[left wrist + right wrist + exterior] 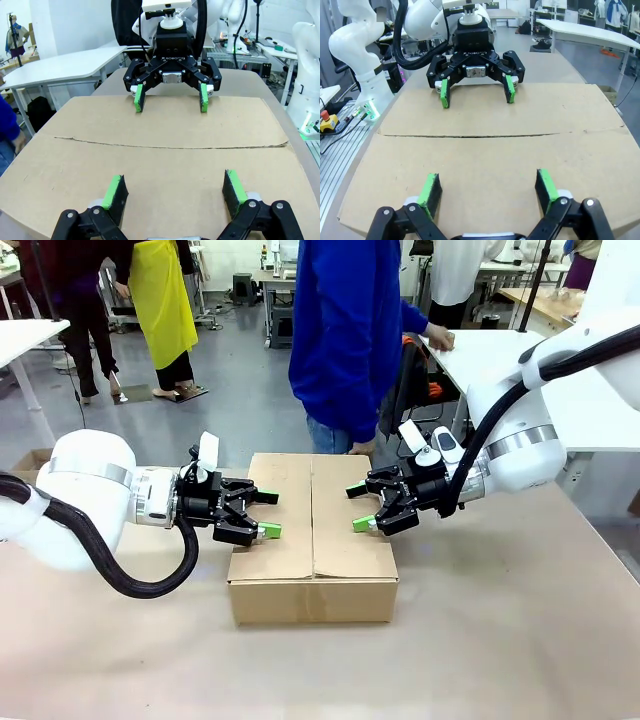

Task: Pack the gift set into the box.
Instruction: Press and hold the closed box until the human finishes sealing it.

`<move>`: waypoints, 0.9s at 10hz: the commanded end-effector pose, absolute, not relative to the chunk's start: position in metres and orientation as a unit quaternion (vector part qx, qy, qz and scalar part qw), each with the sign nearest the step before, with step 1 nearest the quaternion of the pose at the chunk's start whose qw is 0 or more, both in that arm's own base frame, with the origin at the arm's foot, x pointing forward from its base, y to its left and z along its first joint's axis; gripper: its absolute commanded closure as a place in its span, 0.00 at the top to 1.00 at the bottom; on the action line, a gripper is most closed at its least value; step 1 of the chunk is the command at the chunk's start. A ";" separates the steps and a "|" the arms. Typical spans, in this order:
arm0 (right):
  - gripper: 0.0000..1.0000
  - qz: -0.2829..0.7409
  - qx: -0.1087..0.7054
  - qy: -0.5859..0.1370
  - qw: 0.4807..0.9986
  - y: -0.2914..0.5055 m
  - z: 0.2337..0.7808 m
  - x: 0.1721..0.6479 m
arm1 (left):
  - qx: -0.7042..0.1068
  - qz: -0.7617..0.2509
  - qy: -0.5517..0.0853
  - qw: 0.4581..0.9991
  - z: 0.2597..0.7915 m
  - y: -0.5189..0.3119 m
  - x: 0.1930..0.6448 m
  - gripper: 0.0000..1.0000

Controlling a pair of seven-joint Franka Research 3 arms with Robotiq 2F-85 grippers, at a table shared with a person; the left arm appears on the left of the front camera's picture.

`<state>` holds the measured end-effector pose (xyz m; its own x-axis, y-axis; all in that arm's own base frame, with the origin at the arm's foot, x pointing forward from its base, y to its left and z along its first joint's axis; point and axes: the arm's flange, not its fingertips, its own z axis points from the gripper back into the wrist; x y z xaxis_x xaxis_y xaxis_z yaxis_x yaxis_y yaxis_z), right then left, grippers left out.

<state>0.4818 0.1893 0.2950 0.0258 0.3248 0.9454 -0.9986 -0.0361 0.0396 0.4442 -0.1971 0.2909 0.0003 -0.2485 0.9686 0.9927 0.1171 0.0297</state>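
Closed box (312, 530) on the tabletop (500, 640); left hand (262, 512) and right hand (361, 507), fingers spread, face each other over its left and right flaps.

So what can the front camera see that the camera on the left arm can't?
Front view alone: the whole box with its brown front wall, sitting on the table, a person in a blue top at the far side, and both white arms.

Left wrist view alone: a close look along the left hand at the seam between the closed flaps.

Both: the box top closed, with the left hand and the right hand open, facing each other over it.
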 end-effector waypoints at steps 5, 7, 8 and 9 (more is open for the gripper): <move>1.00 0.575 0.429 -0.392 0.576 0.190 0.293 0.480 | -0.398 -0.533 -0.466 0.583 0.289 -0.197 0.443 1.00; 1.00 0.575 0.429 -0.392 0.576 0.190 0.293 0.480 | -0.398 -0.533 -0.466 0.583 0.289 -0.197 0.443 1.00; 1.00 0.575 0.429 -0.392 0.576 0.190 0.293 0.480 | -0.398 -0.533 -0.466 0.583 0.289 -0.197 0.443 1.00; 1.00 0.575 0.429 -0.392 0.576 0.190 0.293 0.480 | -0.398 -0.533 -0.466 0.583 0.289 -0.197 0.443 1.00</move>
<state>0.4818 0.1893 0.2950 0.0258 0.3248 0.9454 -0.9986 -0.0361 0.0396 0.4442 -0.1971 0.2909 0.0003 -0.2485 0.9686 0.9927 0.1171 0.0297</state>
